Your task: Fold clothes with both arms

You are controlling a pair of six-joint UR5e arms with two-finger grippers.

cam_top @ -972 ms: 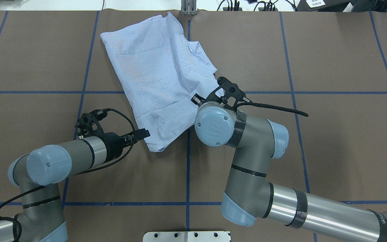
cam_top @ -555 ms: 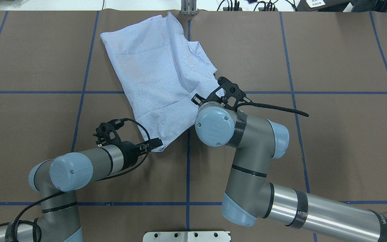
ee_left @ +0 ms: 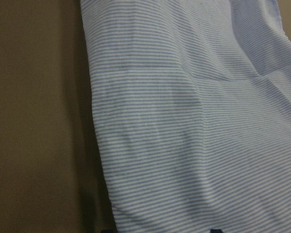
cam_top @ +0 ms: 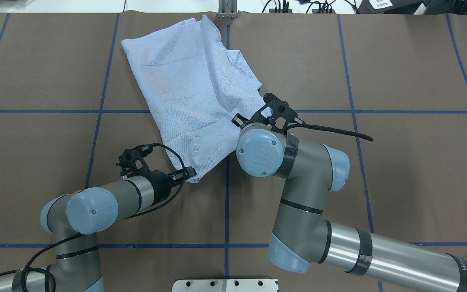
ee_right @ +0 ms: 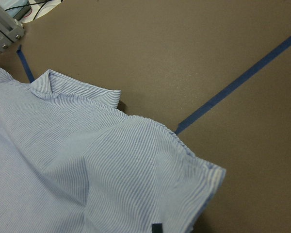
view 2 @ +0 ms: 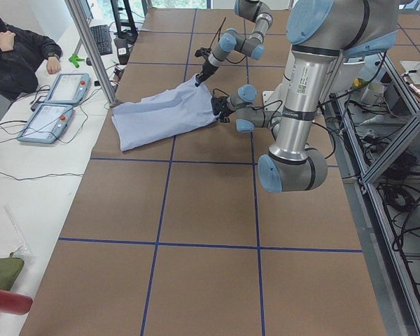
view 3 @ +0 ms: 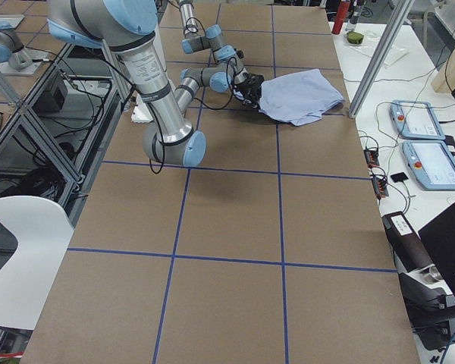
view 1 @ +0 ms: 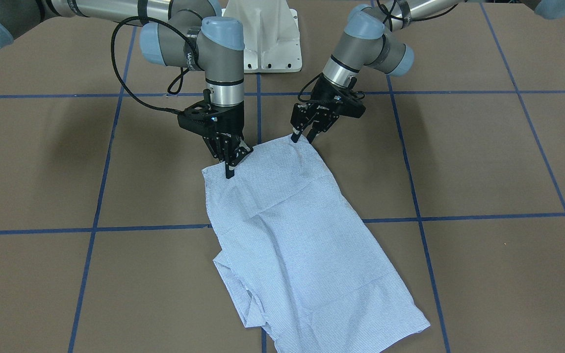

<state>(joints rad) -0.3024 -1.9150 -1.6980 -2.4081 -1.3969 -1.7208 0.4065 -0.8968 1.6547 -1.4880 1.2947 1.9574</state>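
Note:
The light blue striped shirt (view 1: pixel 302 245) lies folded into a long slanted panel on the brown table, also visible from above (cam_top: pixel 193 89). My left gripper (view 1: pixel 302 138) stands open at the shirt's near corner, its fingertips apart on either side of the cloth edge; the overhead view shows the left gripper (cam_top: pixel 191 175) touching that corner. My right gripper (view 1: pixel 228 169) points down at a slant on the other near corner and is shut on the cloth. In the overhead view the right gripper is hidden under its own wrist joint. The shirt fills the left wrist view (ee_left: pixel 184 121). A hemmed corner of it shows in the right wrist view (ee_right: pixel 87 170).
The white pedestal base (view 1: pixel 268 44) stands behind both arms. A metal post (cam_top: pixel 227 10) sits at the table's far edge just beyond the shirt. Two teach pendants (view 2: pixel 52 105) are on the side bench. Blue tape lines cross the table.
My left arm has swung right along the shirt's near edge, bringing its gripper to the near corner. The right arm and the shirt have stayed put.

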